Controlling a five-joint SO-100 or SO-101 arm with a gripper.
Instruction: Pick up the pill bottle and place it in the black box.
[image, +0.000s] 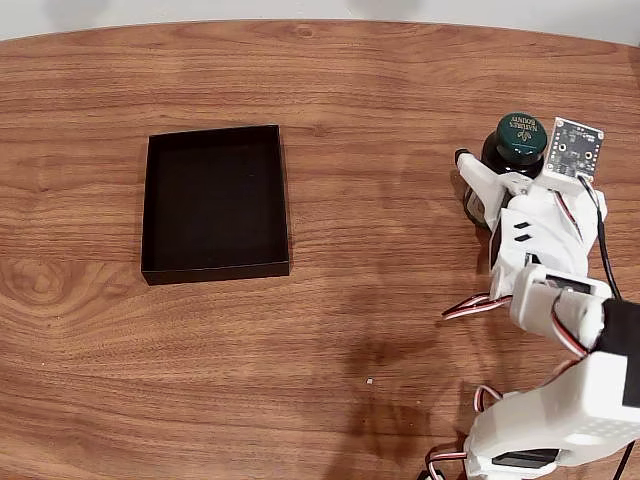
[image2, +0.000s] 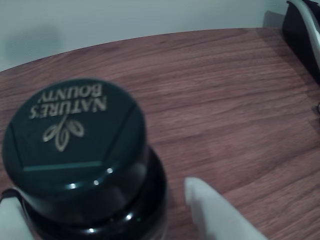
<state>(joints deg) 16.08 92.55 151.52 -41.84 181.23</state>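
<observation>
Green-capped pill bottle (image2: 75, 150) fills the wrist view's left, standing upright on the table (image: 380, 330) between the gripper's (image: 490, 185) spread fingers (image2: 215, 210), not yet squeezed. Grasping is underway; next, closing, lifting and carrying to the black box (image: 215, 203), well apart on the fixed view's left.

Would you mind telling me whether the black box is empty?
Empty: the black box shows only its bare dark floor; the pill bottle stands apart on the table.
</observation>
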